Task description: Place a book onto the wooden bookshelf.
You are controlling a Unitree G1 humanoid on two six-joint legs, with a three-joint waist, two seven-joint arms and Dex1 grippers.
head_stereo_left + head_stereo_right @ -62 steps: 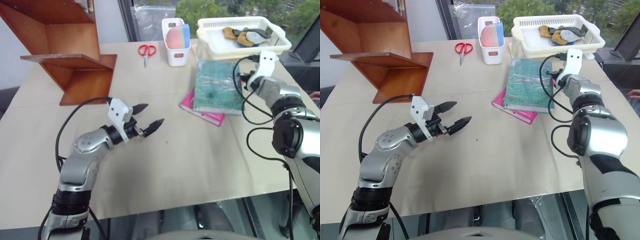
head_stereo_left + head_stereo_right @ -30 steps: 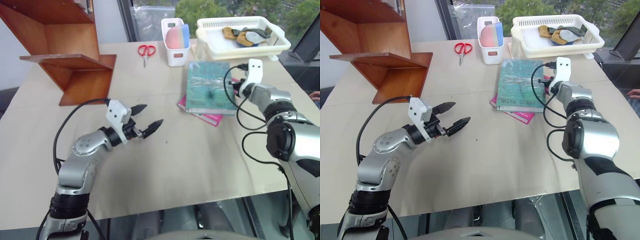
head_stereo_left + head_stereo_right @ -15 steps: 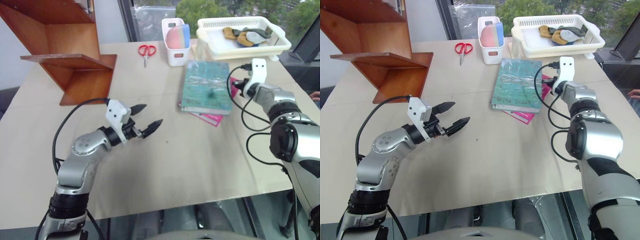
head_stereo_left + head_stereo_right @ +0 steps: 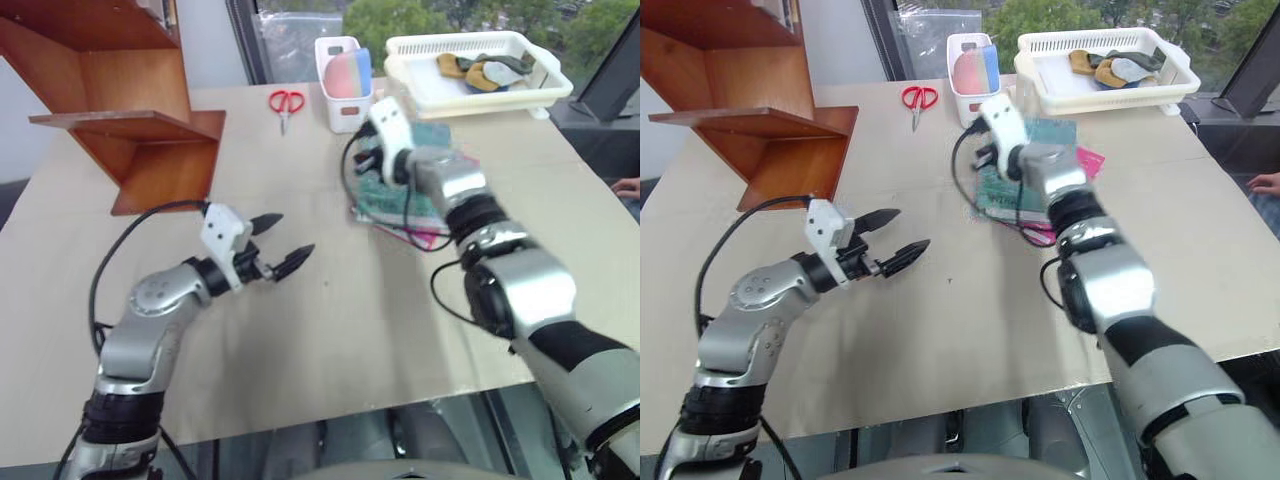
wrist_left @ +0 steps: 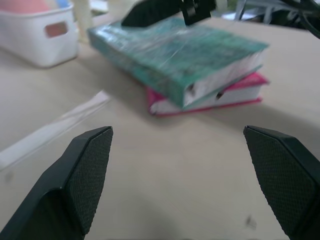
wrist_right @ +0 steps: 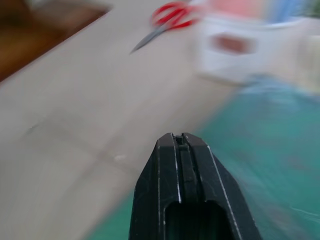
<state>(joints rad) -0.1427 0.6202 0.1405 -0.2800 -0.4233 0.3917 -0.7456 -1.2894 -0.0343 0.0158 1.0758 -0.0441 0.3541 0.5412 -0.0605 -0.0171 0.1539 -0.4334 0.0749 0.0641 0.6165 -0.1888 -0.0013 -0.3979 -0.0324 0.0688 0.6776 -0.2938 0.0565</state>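
The book (image 5: 185,60) lies on a pink book (image 5: 235,95), at 2 o'clock from the left gripper (image 4: 272,242), which waits wide open. The right gripper (image 6: 182,145), fingers pressed together, empty, hovers over its cover, probably to push.

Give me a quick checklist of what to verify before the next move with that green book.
1. Left claw open: ok, fingers spread wide above the table.
2. Right claw shut: ok, fingers pressed together over the green book.
3. Green book gripped: not ok, no claw closed on it.
4. Green book's resting place: ok, it lies on the pink book.
5. Wooden bookshelf board free: ok, nothing lies on its jutting board.
6. Scissors clear of path: cannot tell.
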